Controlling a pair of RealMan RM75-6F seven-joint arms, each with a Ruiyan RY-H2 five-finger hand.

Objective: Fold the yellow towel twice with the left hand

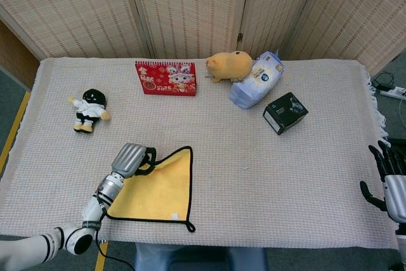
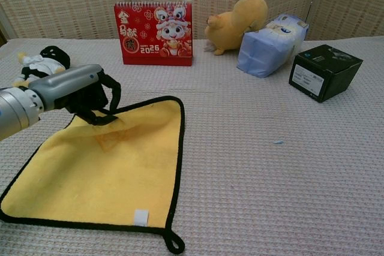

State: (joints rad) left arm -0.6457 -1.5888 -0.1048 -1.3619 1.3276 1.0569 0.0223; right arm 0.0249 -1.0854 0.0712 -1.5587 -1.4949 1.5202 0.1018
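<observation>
The yellow towel (image 1: 158, 181) with black trim lies at the front left of the table, its far left corner lifted off the cloth. My left hand (image 1: 130, 158) pinches that far left corner; in the chest view the left hand (image 2: 81, 93) holds the raised edge of the towel (image 2: 108, 166) above the table. The towel's near edge with a white tag and a black loop stays flat. My right hand (image 1: 388, 179) hangs beyond the table's right edge, fingers apart and holding nothing.
A red calendar (image 1: 165, 78), a yellow plush animal (image 1: 229, 65), a blue-white packet (image 1: 256, 79) and a black box (image 1: 285, 112) stand along the back. A small black-and-white doll (image 1: 88, 110) lies at the left.
</observation>
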